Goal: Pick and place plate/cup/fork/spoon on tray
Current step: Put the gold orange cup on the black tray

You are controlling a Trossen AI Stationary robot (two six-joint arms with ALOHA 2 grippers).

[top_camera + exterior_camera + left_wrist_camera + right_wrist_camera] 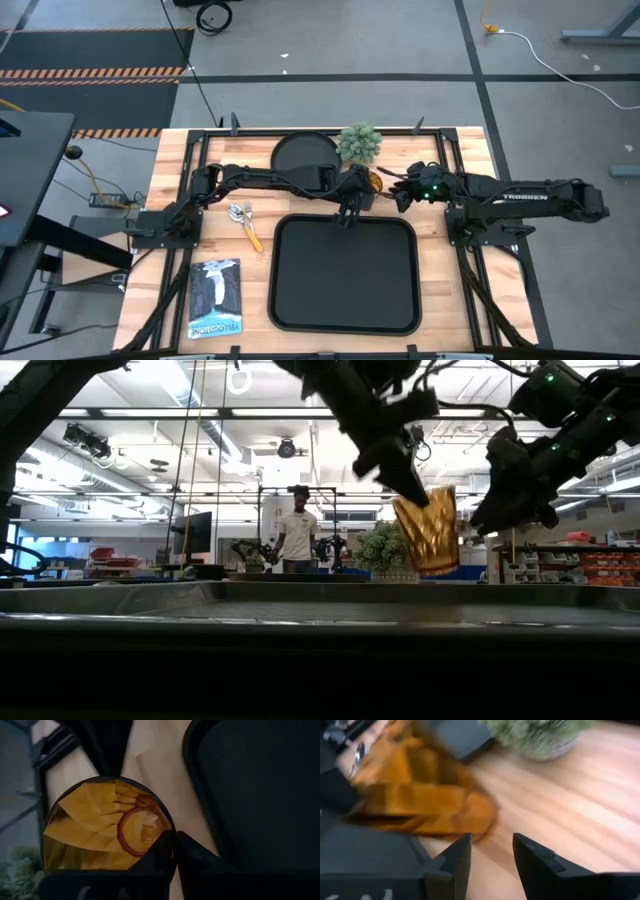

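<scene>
The amber cup (373,181) is in my left gripper (352,200), just past the tray's (345,310) far rim; it also shows in the low view (430,530). My right gripper (490,852) is open and empty, a little to the cup's right (398,192). The round black plate (300,155) lies flat at the back of the table. Silver cutlery with an orange handle (245,222) lies on the wood left of the tray; I cannot tell fork from spoon. My left gripper pinches the cup's wall at its rim (169,834), one finger (159,857) inside the cup and one (200,862) outside. The fingers come from above, slanting down. The cup hangs tilted below the fingers (405,480), its mouth up toward the wrist, clear of the table.
A small potted plant (358,143) stands just behind the cup, right of the plate. A book (215,298) lies at the near left. Black frame rails (190,170) run along the table's sides. A person (297,535) stands far off in the room.
</scene>
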